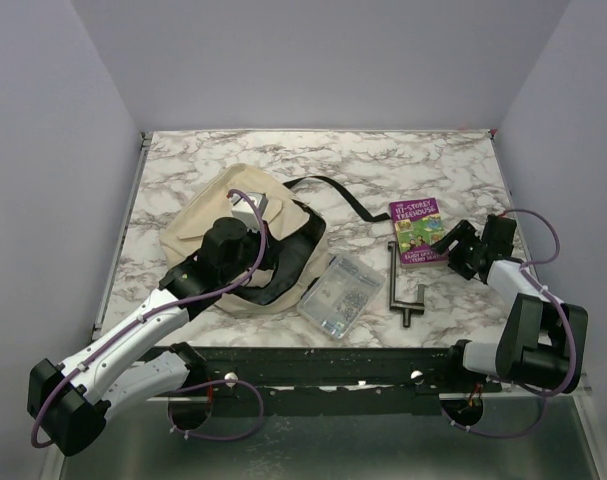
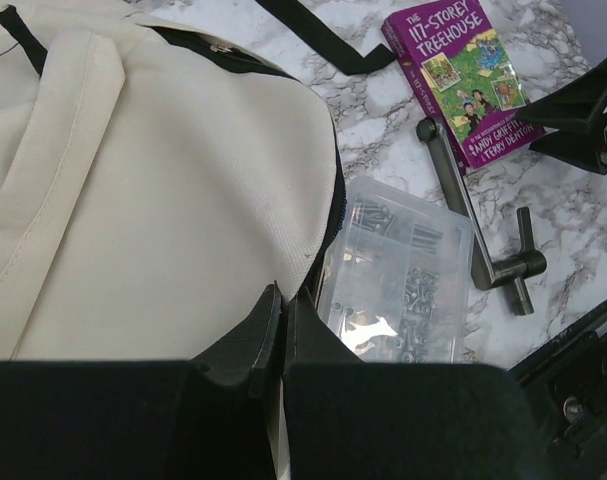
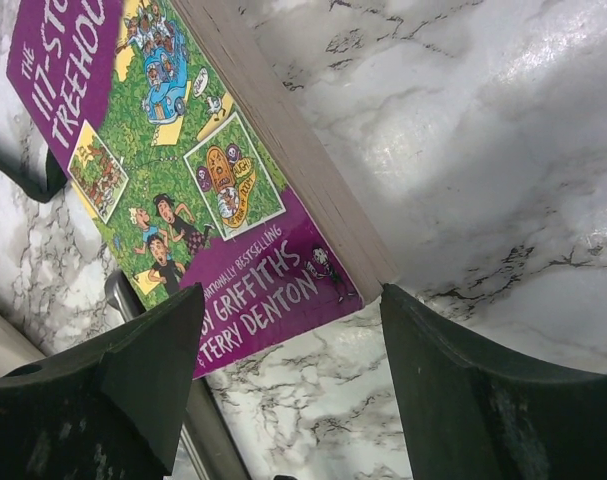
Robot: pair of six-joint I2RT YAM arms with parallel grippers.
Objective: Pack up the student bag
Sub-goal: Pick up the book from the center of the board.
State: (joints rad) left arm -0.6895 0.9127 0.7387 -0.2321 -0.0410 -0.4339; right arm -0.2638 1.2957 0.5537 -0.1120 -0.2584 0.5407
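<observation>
The left gripper (image 2: 276, 305) has its fingers pressed together, tips at the rim of the student bag (image 1: 183, 232) on the side facing the clear plastic box. Cream cloth runs right up to the tips, but whether a fold is caught between them cannot be told. The right gripper (image 3: 293, 300) is spread wide and holds nothing. It hovers at a near corner of the purple book (image 3: 183, 200), which lies well to the right of the bag.

The bag lies flat and slumped on the marble table (image 1: 403, 165), towards its left side, with a black strap (image 1: 333, 190) trailing off to the right. The box lies just beside the bag's right edge, and a metal T-handled tool (image 1: 403, 285) sits beyond it, between the box and the book.

The bag looks light and thoroughly soft: thin canvas with no frame, creased and sagging. It will likely fold and drag rather than move as one piece, and its mouth will probably not stay open unless held. The stitched seam, the zip line or a strap seems the best hold, since the cloth is doubled there and less apt to slip from smooth fingers. A pinch on a single layer mid-panel would only tent the fabric. It is not fragile, so a firm pinch should do no harm. One arm holding the rim up while the other feeds things in looks the likeliest way.
</observation>
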